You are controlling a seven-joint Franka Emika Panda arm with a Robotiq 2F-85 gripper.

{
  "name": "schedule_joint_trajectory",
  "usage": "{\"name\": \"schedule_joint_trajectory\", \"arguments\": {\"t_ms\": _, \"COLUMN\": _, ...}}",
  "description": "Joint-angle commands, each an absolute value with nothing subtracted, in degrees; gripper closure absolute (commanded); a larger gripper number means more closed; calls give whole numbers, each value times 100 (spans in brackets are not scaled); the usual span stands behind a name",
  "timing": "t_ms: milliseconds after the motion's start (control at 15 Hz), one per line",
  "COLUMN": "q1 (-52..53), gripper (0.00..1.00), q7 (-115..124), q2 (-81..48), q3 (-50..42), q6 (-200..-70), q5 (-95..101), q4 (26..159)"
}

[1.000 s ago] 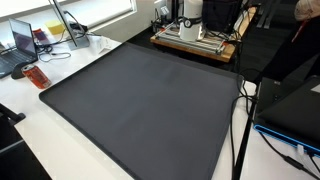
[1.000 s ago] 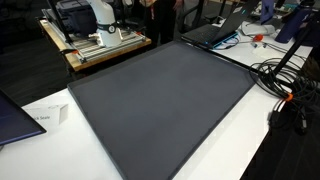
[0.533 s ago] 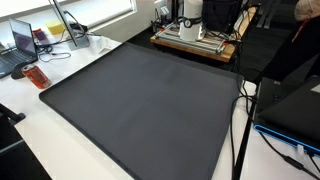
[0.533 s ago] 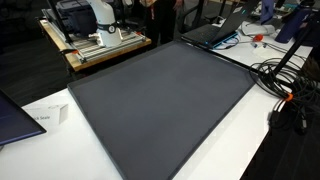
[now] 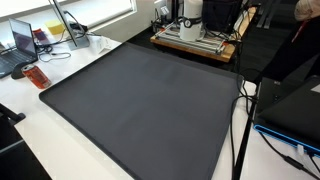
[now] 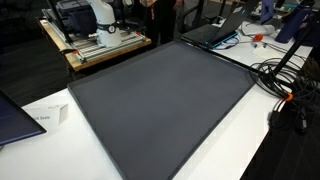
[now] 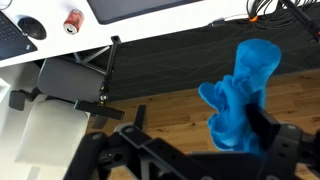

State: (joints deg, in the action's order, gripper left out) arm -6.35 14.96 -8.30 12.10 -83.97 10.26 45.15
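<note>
One blue cloth [image 7: 240, 90] is the only thing at the gripper [image 7: 196, 135]. In the wrist view it stands bunched between the two dark fingers [image 7: 278, 140], close against the right-hand one and well away from the left-hand one. The jaws stand wide apart, released, with a gap much broader than the cloth. It seems to rest on or cling to the right finger rather than be pinched, though the contact itself is hard to make out.

Beyond the cloth, the wrist view looks down on a wooden floor [image 7: 170, 105], a black chair [image 7: 65, 85] to the left, and the edge of a white desk [image 7: 150, 35]. A red can [image 7: 72, 20] and a mouse [image 7: 33, 28] lie at the desk's far left.

In both exterior views the big dark mat [image 5: 140, 100] [image 6: 160, 100] lies bare on the table, and only the robot's base [image 5: 192, 18] [image 6: 100, 15] shows at the far edge. Neither the gripper nor the cloth appears there, so the arm seems to be turned away from the mat.

By my judgement the work is at its opening stage: the cloth is at the fingers but not secured. A sound next move would call for closing the jaws firmly on the cloth's bulk, since a loose cloth could slide off the finger once the arm swings.
</note>
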Motion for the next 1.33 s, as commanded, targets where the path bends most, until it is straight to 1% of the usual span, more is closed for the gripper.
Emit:
{"name": "schedule_joint_trajectory", "arguments": {"t_ms": 0, "q1": -622, "gripper": 0, "q7": 1394, "q2": -1038, "q3": 1245, "q6": -8114, "q5": 912, "q4": 4067}}
{"name": "schedule_joint_trajectory", "arguments": {"t_ms": 733, "q1": -612, "gripper": 0, "q7": 1398, "q2": -1170, "q3": 1321, "q6": -7779, "q5": 938, "q4": 3798}}
{"name": "schedule_joint_trajectory", "arguments": {"t_ms": 1067, "q1": -622, "gripper": 0, "q7": 1399, "q2": -1177, "q3": 1350, "q6": -7812, "q5": 923, "q4": 3777}}
{"name": "schedule_joint_trajectory", "arguments": {"t_ms": 1267, "q1": -595, "gripper": 0, "q7": 1451, "q2": -1167, "q3": 1375, "q6": -8049, "q5": 988, "q4": 3915}}
